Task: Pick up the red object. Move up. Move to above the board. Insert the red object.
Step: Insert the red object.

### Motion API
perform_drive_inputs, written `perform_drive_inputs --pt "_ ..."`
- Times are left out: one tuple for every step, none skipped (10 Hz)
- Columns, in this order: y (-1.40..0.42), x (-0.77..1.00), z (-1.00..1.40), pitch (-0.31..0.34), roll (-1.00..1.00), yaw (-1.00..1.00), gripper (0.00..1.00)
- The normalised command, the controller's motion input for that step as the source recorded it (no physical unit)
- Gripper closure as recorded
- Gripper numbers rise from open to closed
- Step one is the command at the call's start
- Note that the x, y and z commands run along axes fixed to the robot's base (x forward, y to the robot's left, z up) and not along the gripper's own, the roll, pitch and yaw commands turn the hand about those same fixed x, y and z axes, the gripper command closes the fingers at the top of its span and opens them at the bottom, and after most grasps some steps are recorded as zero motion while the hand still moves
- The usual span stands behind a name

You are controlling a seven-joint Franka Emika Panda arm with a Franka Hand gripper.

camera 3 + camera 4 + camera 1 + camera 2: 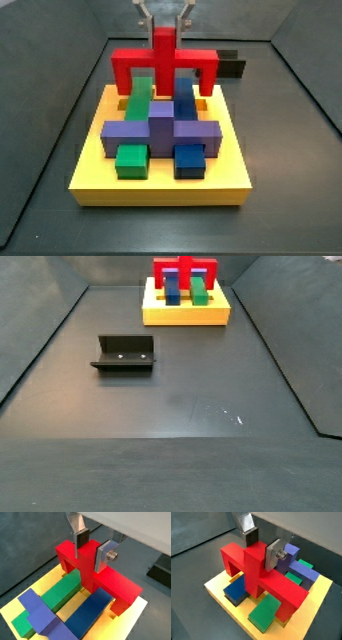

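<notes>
The gripper holds the red object upright just above the board

Gripper: body cut off by the frame edge in both side views; only finger plates showed in both wrist views. Red object: stem top hidden between the pads (contact itself unseen); leg ends showed in the first side view. Board: corners cropped in both wrist views. Fixture: details too small.
</notes>
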Motion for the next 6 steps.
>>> perform_drive_inputs --pt "0.00 0.01 -0.22 0.000 0.10 0.03 1.00" --pt "0.00 0.00 -0.27 0.000 0.11 0.02 1.00" --pt "0.00 -0.01 -0.31 -0.003 0.13 0.04 1.00" --pt "0.00 -0.04 -0.31 -0.007 0.15 0.06 1.00" --pt "0.00 -0.14 -0.16 0.000 0.13 0.11 1.00" --pt "0.00 -0.05 -0.01 0.000 0.05 0.13 1.00"
